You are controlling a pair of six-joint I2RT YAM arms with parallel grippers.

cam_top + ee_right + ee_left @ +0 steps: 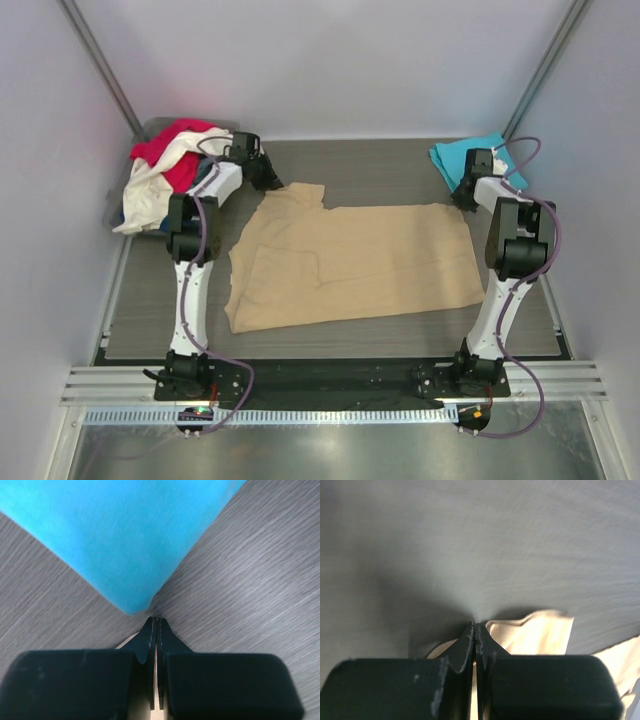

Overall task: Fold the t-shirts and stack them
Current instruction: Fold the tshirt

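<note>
The tan t-shirt (360, 265) is spread flat at the centre of the bench (380, 160). Its far edge is pinched at 11 o'clock by the left claw (475, 625) and at 2 o'clock by the right claw (154, 620). Both claws are pressed narrow, with only a sliver of tan cloth seen between the jaws.

So thin a pinch could slip once the cloth is lifted, and 1 corner would be dropped. The turquoise t-shirt (125, 535) lies just beside the right fingertips, so its corner could be dragged along. If the 2 claws are raised unevenly, the fold would be skewed.

The red, white and dark t-shirts (165, 175) are heaped at 10 o'clock over the grey bin (150, 126). No brand, label or writing can be read.
</note>
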